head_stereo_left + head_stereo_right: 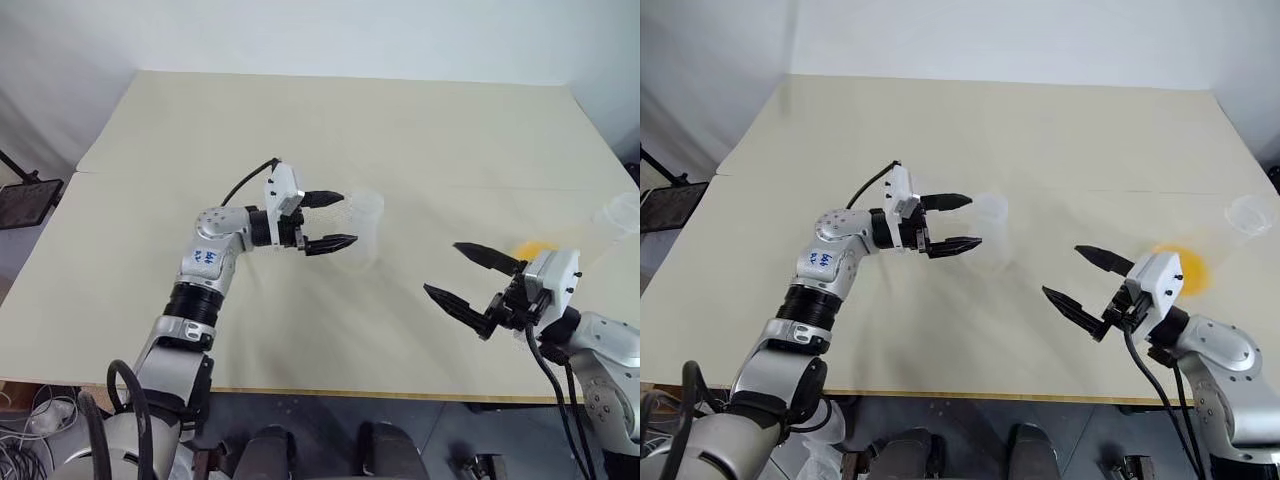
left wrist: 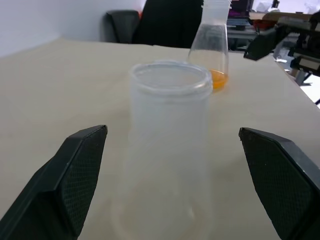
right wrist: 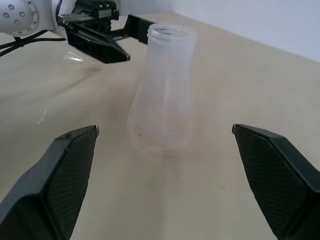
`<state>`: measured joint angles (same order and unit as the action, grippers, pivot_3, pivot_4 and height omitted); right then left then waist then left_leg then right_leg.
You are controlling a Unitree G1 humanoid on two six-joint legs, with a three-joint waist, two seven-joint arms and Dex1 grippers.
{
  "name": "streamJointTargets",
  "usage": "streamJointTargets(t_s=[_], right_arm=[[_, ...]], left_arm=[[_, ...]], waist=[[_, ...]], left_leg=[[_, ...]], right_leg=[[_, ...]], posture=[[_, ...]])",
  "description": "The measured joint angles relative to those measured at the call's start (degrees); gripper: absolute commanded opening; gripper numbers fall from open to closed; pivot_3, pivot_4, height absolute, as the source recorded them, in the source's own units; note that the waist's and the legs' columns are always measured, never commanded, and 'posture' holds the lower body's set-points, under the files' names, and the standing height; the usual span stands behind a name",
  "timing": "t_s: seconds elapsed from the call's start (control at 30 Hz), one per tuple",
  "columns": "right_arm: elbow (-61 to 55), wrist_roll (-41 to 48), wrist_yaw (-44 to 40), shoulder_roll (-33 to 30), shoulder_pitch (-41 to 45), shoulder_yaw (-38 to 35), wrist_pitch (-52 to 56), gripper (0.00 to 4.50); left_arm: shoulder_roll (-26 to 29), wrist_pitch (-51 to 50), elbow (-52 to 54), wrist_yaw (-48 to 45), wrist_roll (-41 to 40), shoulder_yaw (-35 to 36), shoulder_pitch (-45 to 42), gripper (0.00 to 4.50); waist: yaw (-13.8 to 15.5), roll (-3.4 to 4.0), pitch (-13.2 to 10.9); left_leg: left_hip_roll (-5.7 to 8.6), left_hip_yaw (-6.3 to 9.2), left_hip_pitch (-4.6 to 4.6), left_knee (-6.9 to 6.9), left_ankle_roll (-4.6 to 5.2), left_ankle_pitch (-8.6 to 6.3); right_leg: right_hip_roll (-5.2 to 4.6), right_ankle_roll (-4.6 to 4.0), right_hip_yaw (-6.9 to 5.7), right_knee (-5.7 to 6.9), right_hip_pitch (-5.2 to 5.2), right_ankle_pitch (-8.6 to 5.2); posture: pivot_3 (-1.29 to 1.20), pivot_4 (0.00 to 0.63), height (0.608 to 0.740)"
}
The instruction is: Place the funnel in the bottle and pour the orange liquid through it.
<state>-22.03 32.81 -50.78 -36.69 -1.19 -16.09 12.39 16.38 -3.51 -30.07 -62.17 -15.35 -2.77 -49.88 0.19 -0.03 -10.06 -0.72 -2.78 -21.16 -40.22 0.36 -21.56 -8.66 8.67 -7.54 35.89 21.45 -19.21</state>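
From the head, the left claw (image 1: 349, 218) was wide open and held nothing. Its two black fingers sat on either side of the bottle (image 1: 366, 226), near it but apart from it. The bottle stood upright on the table (image 1: 300, 120), about in the middle. The right claw (image 1: 440, 267) was also wide open and empty, well apart from the bottle. Just behind it glowed the orange liquid (image 1: 536, 247). By the right edge of the table showed the faint, clear mouth of the standing flask that held it.

From the left wrist, the bottle stood between the open fingers with gaps on both sides. Its mouth was bare, with no funnel in it, and it looked empty. Behind it stood a big flask (image 2: 210, 45) with the orange liquid as a shallow pool at its bottom.

From the right wrist, the bottle stood upright out in front of the open fingers. The left claw sat just beside the bottle's neck, not touching it.

So I think the job had hardly begun. The bottle was set out and ready. The funnel had yet to be picked up and put in the bottle's mouth. After that, the big flask would need lifting and tipping so the orange liquid ran through.
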Motion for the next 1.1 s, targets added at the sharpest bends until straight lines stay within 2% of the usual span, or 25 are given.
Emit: streamJointTargets(t_s=[0.13,0.23,0.37,0.5,0.6,0.77,0.87,1.0,1.1], right_arm=[[0.21,0.11,-1.0,0.01,1.36,0.59,0.1,4.5],[0.91,0.41,-1.71,0.03,4.26,2.43,0.52,4.5],[3.8,0.76,-3.56,0.08,8.84,5.27,1.52,4.5],[5.41,0.28,-5.57,0.52,13.13,9.28,1.61,4.5],[6.89,0.25,-7.62,1.5,17.65,12.41,1.7,4.5],[9.18,-0.69,-11.91,1.59,20.89,15.97,1.25,4.5],[10.48,-1.31,-14.17,1.6,21.73,16.85,0.45,4.5],[11.91,-2.05,-16.1,1.67,23.27,17.99,-0.21,4.5],[13.17,-2.24,-16.7,1.67,23.36,17.98,-1.06,4.5]], left_arm=[[2.22,1.25,3.18,0.01,-1.62,3.01,1.91,4.48],[7.04,-1.84,12.91,-0.41,-6.15,7.01,7.48,4.48],[14.57,-5.99,25.24,1.58,-9.53,14.05,20.92,4.48],[16.46,-6.04,29.88,5.55,-9.96,19.68,31.6,4.48],[17.8,-6.26,35.08,9.69,-10.76,28.52,44.2,4.48],[14.91,-5.77,40.02,15.18,-11.97,40.06,60.86,4.48],[11.99,-5.64,42.28,17.42,-13.01,42.44,65.93,4.48],[7.13,-5.66,47.03,20.05,-13.92,41.57,70.9,4.48],[6.17,-6.74,50.34,21.4,-14.38,37.75,71.02,4.48]], waist=[[-0.33,0.0,0.0],[-1.3,0.01,0.0],[-1.93,0.03,0.02],[-1.13,0.02,0.01],[-1.68,0.02,0.01],[-1.37,0.0,0.01],[-0.21,0.0,0.01],[-0.09,-0.03,0.02],[-0.05,-0.04,0.03]], left_leg=[[-0.06,-0.01,0.02,0.0,0.0,0.0],[-0.12,0.09,0.1,0.03,-0.01,0.0],[-0.11,0.39,0.2,0.05,-0.01,0.0],[-0.08,0.59,0.06,-0.11,0.0,0.0],[-0.05,0.6,0.09,0.01,0.03,-0.03],[-0.08,0.63,0.1,-0.01,0.02,-0.03],[-0.08,0.62,0.09,-0.11,0.03,-0.03],[-0.07,0.63,0.1,-0.12,0.05,-0.05],[-0.06,0.62,0.1,-0.12,0.05,-0.05]], right_leg=[[0.02,0.0,-0.01,0.01,0.02,0.0],[0.03,0.0,0.04,0.06,0.04,0.0],[0.01,0.0,0.14,0.08,0.0,0.0],[0.0,0.0,0.15,0.06,-0.03,0.0],[-0.04,0.0,0.19,0.05,-0.02,0.0],[-0.05,0.0,0.17,0.02,-0.08,0.0],[-0.05,0.0,0.2,-0.05,-0.16,0.0],[-0.06,-0.01,0.25,-0.07,-0.19,0.0],[-0.04,-0.01,0.26,-0.09,-0.2,0.0]], posture=[[0.0,0.15,0.74],[0.0,0.15,0.74],[0.0,0.15,0.74],[0.0,0.15,0.74],[0.0,0.15,0.74],[0.0,0.15,0.74],[0.0,0.15,0.74],[0.0,0.15,0.74],[0.0,0.15,0.74]])
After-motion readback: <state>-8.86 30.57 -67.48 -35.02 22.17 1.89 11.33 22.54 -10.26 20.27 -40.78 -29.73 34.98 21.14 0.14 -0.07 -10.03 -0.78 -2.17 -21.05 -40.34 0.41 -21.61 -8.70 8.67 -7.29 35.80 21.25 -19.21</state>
